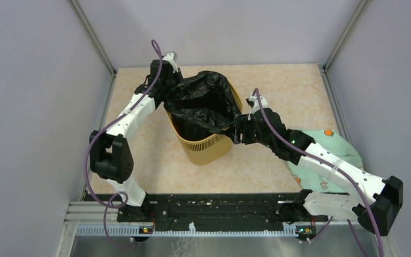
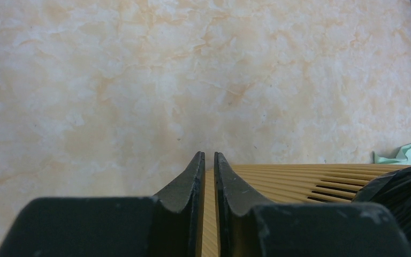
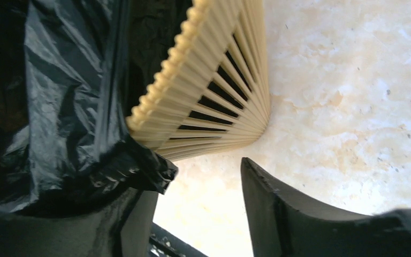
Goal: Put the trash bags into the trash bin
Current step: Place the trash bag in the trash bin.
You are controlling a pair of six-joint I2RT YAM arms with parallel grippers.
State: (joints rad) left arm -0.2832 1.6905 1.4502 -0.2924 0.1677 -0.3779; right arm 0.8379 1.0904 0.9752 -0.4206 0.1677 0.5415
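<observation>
- Jaws on my right gripper (image 3: pixel 199 184) stand well apart at the near right side of the bin (image 1: pixel 206 150). A fold of the bag (image 1: pixel 203 101) lies over one of them.
- Left gripper (image 2: pixel 208 156), at the upper-left side of the rim, has its jaws all but together, with only a thin slit between them. I can't tell whether any film is pinched there.
- In the middle of the overhead view the bag sits inside the bin, its mouth bunched over the rim and puckered at the near edge.
- I judge the step to be letting go and seating the hem. I'd back the right arm straight out, low and slow, so the fold slips off without dragging the liner up.
- I'd then part the left jaws fully before lifting.
- The bin looks light, so it could skid on the bench (image 1: pixel 278 91) toward the cloth (image 1: pixel 348 154).
</observation>
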